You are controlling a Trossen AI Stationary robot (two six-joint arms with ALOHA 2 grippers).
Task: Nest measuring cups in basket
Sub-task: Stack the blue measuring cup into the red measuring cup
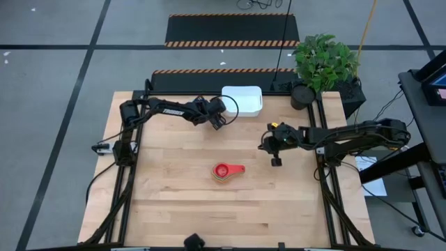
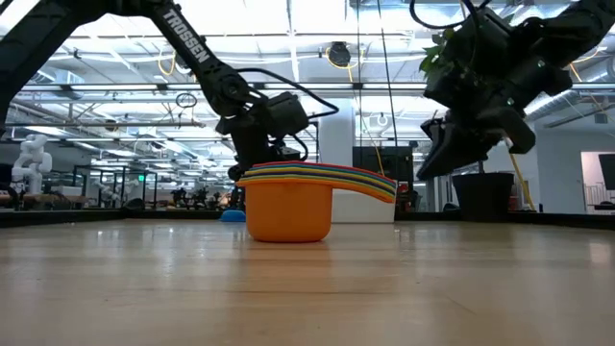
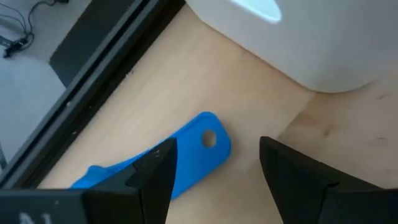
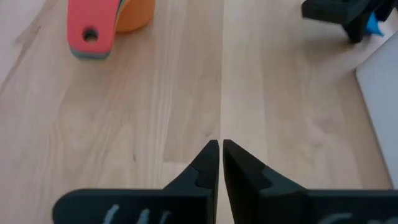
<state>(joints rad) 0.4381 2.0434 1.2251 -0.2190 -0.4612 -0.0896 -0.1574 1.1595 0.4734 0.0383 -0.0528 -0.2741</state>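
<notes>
While most of the measuring cups [image 1: 221, 171] sit nested in one stack near the middle of the counter [image 1: 174, 202], red on top and the handles pointing toward the right edge, one blue cup [image 3: 158, 165] lies apart near the far edge, just beside the basket [image 1: 243, 100]; in the low view the stack shows an orange bowl under a fan of coloured rims. The basket stands at the far edge of the counter, about midway along it; nothing can be seen inside it from above. The left claw [image 1: 217, 123] hangs over the blue cup close to the basket's near left corner, its fingers [image 3: 155, 174] spread wide on either side of the handle, not holding it. The right claw [image 1: 276, 160] hovers over bare wood right of the stack, well apart from it, its fingers [image 4: 208, 163] pressed together and holding nothing; a potted plant [image 1: 324, 63] stands at the far right corner.
</notes>
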